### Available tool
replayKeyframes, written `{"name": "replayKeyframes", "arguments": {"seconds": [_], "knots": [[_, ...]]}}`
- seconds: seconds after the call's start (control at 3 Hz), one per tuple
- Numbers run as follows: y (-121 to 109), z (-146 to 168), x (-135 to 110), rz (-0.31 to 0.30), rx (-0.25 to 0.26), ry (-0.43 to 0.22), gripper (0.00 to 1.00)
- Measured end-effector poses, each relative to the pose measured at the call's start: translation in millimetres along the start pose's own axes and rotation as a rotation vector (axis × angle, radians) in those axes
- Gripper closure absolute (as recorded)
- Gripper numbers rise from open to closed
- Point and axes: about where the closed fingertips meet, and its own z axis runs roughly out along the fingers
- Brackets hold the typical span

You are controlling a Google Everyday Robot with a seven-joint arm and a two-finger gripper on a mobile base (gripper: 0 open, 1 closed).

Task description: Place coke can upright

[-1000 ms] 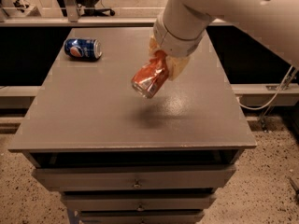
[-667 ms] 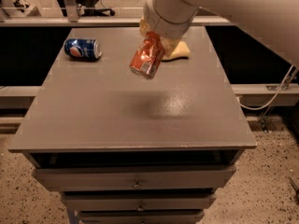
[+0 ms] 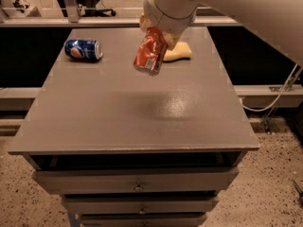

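The coke can (image 3: pixel 150 52) hangs tilted in the air at upper centre of the frame, its top end pinched in the gripper (image 3: pixel 157 30) and its base clear of the desk (image 3: pixel 142 122). The robot's white arm (image 3: pixel 227 4) reaches in from the upper right. A blue Pepsi can (image 3: pixel 84 49) lies on its side at the desk's upper left, well apart. Shut drawers (image 3: pixel 137 181) line the desk front.

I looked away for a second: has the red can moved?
Yes. The red can, held in the gripper above the table, moved up the picture: it was lower than the blue can, now level with it.
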Motion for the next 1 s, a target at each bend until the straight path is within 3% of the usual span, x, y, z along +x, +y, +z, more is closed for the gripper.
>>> {"name": "replayKeyframes", "arguments": {"seconds": [0.33, 0.67, 1.0], "knots": [[-8.0, -2.2, 6.5, -0.046, 0.014, 0.012, 1.00], [-12.4, 15.6, 24.7, -0.107, 0.011, -0.034, 1.00], [-19.7, 46.9, 37.3, -0.179, 0.035, -0.158, 1.00]]}}
